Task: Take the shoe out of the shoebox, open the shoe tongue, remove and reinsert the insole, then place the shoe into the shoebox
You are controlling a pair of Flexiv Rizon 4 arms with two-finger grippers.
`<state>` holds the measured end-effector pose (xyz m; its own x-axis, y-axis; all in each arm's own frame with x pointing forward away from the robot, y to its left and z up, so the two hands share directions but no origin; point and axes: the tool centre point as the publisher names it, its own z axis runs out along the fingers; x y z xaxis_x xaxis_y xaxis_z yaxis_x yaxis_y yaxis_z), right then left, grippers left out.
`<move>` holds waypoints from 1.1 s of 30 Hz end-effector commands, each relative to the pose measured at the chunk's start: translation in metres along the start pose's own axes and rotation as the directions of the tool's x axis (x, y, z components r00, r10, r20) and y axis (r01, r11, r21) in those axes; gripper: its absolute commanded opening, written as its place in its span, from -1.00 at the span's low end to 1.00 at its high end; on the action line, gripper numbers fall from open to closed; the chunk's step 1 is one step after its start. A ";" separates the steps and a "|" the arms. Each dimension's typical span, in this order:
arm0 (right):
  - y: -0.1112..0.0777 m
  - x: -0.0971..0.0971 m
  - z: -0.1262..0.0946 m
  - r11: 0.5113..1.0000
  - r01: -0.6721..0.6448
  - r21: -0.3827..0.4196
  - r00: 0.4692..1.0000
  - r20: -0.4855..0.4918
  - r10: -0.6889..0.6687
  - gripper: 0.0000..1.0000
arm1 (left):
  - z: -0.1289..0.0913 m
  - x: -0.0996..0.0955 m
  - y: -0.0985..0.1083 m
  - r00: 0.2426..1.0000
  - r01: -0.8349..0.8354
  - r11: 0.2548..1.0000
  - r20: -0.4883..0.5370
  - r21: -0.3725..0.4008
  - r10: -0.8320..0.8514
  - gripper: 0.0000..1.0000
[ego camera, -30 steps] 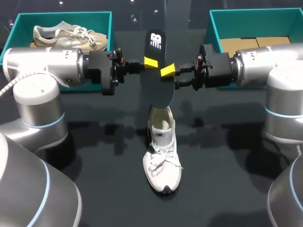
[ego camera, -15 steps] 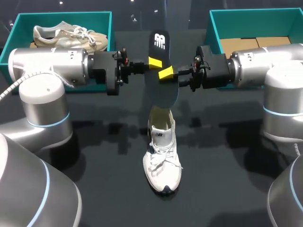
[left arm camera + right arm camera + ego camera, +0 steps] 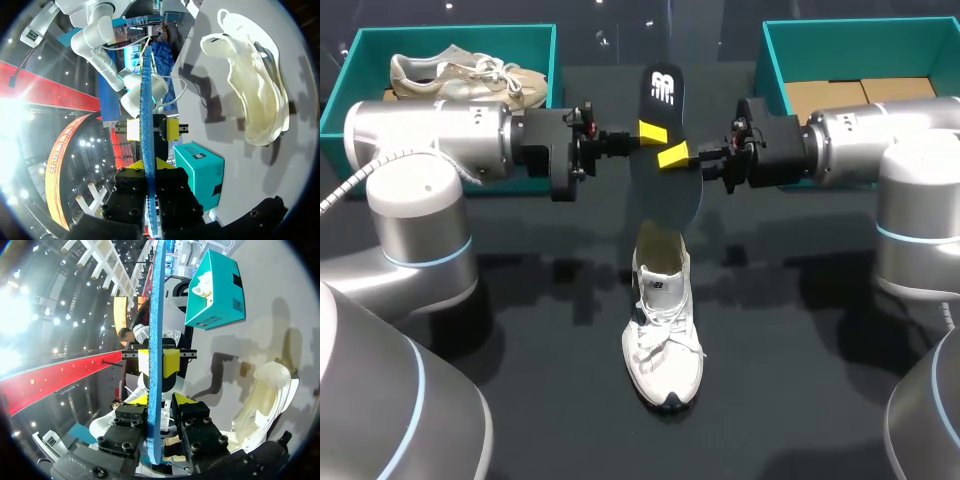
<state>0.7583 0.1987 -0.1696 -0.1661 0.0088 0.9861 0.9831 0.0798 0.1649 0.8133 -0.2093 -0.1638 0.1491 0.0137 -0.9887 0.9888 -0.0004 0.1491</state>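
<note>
A dark insole (image 3: pixel 665 190) with a blue underside hangs upright in the air above the white shoe (image 3: pixel 662 330), which stands on the black table with its tongue pulled open. My left gripper (image 3: pixel 648 130) comes in from the left and is shut on the insole's edge (image 3: pixel 146 100). From the opposite side my right gripper (image 3: pixel 672 157) straddles the same insole (image 3: pixel 156 315). Its fingers stand close on either side with a thin gap, still open. In each wrist view the other gripper's yellow tips show across the insole, the right gripper (image 3: pixel 152 129) and the left gripper (image 3: pixel 157 362).
A teal shoebox (image 3: pixel 360 50) at the back left holds a second white shoe (image 3: pixel 470 75). Another teal shoebox (image 3: pixel 775 60) at the back right has brown cardboard inside. The shoe (image 3: pixel 260 95) lies on the table below the two grippers.
The right gripper's fingers have narrowed around the insole. The left gripper and the insole have shifted slightly to the right. The shoe has not moved.
</note>
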 end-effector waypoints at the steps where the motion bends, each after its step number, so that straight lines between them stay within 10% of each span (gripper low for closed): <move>1: 0.000 -0.001 -0.002 1.000 -0.002 -0.004 1.000 0.001 0.002 -0.49 | 0.001 0.001 -0.001 1.000 -0.003 1.000 0.003 -0.002 0.003 -1.00; 4: 0.000 -0.001 -0.002 1.000 -0.003 -0.008 1.000 0.000 0.003 -0.58 | 0.001 0.002 -0.001 1.000 -0.003 1.000 0.003 -0.004 0.003 -1.00; 6: 0.000 -0.001 -0.002 1.000 -0.005 -0.011 1.000 0.000 0.005 -1.00 | 0.000 0.002 -0.001 1.000 -0.002 1.000 0.003 -0.006 0.002 -1.00; 14: 0.001 0.000 -0.002 1.000 0.002 -0.016 1.000 -0.002 -0.002 -1.00 | -0.001 0.003 -0.005 1.000 0.005 1.000 0.000 -0.003 -0.005 -1.00; 16: 0.001 0.000 -0.003 1.000 0.003 -0.016 1.000 -0.002 -0.003 -1.00 | -0.003 0.003 -0.006 1.000 0.010 1.000 -0.002 -0.003 -0.010 -0.03; 17: 0.001 0.000 -0.004 1.000 0.004 -0.018 1.000 -0.003 -0.004 -1.00 | -0.004 0.003 -0.007 1.000 0.014 1.000 -0.004 -0.002 -0.014 0.94; 18: 0.001 0.000 -0.005 1.000 0.005 -0.020 1.000 -0.003 -0.005 -1.00 | -0.006 0.002 -0.007 1.000 0.019 1.000 -0.004 -0.004 -0.019 1.00; 33: 0.002 -0.002 -0.030 0.998 0.021 -0.053 1.000 -0.002 -0.021 -1.00 | -0.059 -0.006 -0.022 0.989 0.130 0.990 -0.064 -0.059 -0.134 1.00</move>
<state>0.7653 0.1751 -0.1711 -0.1869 0.0044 0.9824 0.9820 0.0271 0.1867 0.8040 -0.1671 -0.1659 0.0287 0.0667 -0.9974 0.9986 0.0431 0.0316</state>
